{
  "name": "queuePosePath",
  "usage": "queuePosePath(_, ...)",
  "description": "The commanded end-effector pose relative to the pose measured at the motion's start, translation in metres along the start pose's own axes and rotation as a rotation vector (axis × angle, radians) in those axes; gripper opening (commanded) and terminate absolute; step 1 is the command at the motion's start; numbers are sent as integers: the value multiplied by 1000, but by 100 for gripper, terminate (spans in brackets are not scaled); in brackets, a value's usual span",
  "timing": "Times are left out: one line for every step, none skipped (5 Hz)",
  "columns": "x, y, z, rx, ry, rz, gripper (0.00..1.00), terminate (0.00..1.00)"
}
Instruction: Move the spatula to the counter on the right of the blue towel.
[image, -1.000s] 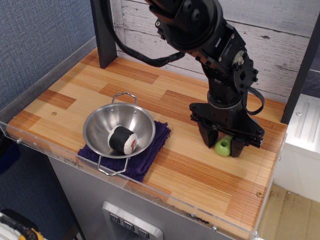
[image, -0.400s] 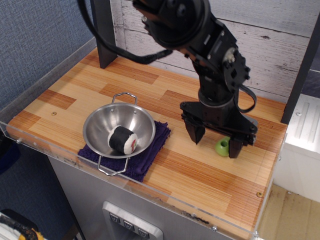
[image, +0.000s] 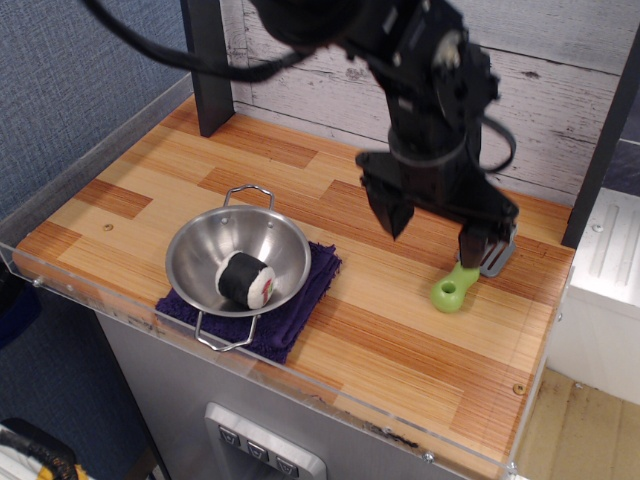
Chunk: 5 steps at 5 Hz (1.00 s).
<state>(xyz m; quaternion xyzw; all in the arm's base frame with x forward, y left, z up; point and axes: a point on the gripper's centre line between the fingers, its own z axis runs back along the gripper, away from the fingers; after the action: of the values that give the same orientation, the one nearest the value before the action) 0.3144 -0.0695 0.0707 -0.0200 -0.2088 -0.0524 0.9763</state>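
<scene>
Lime-green and chunky, the handle of the spatula (image: 456, 287) has a round hole near its end; its grey blade is half hidden behind one finger of the tool. It lies flat on the wooden striped worktop (image: 380, 350), just below the tool (image: 432, 232), which hangs above it with fingers spread wide, holding nothing. Well off to the tool's other side lies the blue towel (image: 300, 305), under a steel bowl (image: 238, 262) with a black roll (image: 245, 279).
</scene>
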Motion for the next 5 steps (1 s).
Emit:
queuePosePath(7,23,79,30,-150,18,100,0)
queuePosePath(2,33,97,43,-154,56,100,0)
queuePosePath(2,33,97,43,-154,56,100,0)
queuePosePath(2,33,97,43,-154,56,100,0)
queuePosePath(2,33,97,43,-154,56,100,0)
